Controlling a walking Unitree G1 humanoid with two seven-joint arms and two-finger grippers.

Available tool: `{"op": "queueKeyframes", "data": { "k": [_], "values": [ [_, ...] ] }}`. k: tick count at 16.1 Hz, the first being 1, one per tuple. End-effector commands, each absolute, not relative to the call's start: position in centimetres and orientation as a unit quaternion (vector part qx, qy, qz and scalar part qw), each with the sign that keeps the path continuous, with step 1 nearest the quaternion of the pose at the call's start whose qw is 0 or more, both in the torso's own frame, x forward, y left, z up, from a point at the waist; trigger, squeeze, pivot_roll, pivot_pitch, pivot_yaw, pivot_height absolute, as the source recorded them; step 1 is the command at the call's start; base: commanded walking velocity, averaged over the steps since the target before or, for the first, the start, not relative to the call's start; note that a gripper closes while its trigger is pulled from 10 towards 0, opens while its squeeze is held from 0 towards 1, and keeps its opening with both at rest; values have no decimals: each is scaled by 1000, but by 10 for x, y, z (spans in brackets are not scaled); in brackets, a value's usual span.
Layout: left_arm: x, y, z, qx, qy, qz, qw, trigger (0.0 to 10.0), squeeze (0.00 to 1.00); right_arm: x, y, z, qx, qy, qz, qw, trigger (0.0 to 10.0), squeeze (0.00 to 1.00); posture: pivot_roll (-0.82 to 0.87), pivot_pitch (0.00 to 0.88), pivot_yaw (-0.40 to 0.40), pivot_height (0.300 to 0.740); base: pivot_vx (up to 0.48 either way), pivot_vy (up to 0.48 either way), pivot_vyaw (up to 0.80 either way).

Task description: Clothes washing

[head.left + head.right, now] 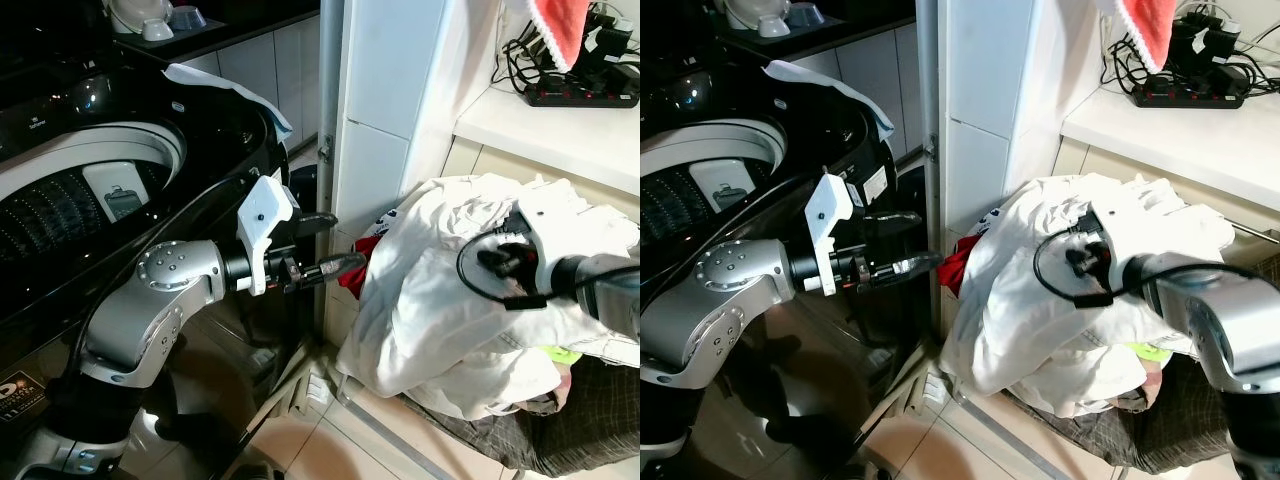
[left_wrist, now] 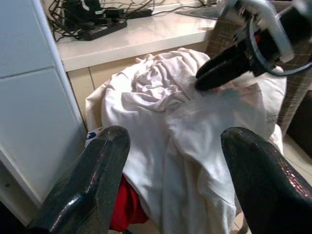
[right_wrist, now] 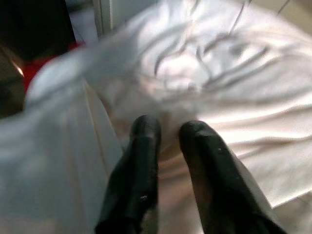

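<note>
A heap of white clothes (image 1: 450, 300) fills a dark checked hamper (image 1: 600, 425) under the counter, with a red garment (image 1: 360, 265) tucked at its left side. My right gripper (image 3: 168, 129) presses into the top of the heap, its fingers nearly together and pinching a fold of white garment (image 2: 214, 112). My left gripper (image 1: 350, 238) is held open just left of the heap, beside the red garment, with nothing in it. The top-loading washing machine (image 1: 90, 190) stands at the left with its lid (image 1: 230, 110) up and the drum showing.
A white tiled pillar (image 1: 380, 120) rises between machine and hamper. The white counter (image 1: 560, 125) above the hamper carries a power strip (image 1: 585, 95) with tangled cables; a red cloth (image 1: 555, 25) hangs over it. Bowls (image 1: 150, 20) sit on the far dark worktop.
</note>
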State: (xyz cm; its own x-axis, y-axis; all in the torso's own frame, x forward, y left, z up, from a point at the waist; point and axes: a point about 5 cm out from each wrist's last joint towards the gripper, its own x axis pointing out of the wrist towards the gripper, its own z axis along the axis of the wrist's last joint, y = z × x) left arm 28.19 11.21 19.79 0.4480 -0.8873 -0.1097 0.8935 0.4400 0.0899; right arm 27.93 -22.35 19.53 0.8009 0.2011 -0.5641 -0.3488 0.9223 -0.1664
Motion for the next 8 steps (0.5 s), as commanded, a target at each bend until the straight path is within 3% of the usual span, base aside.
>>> {"op": "queueKeyframes", "data": {
  "k": [1,6,8],
  "values": [
    [287,115,205,76,10,-509,857,10000,0,282,-223,210,-121,254,152,947,0,0,8,0,18,740,0,0,0],
    [295,118,209,64,-11,-478,876,10000,0,293,-221,251,-65,176,172,967,0,0,4,0,16,740,0,0,0],
    [297,119,211,62,-16,-473,879,10000,0,297,-224,261,-95,153,175,968,0,0,3,0,14,740,0,0,0]
  ]
}}
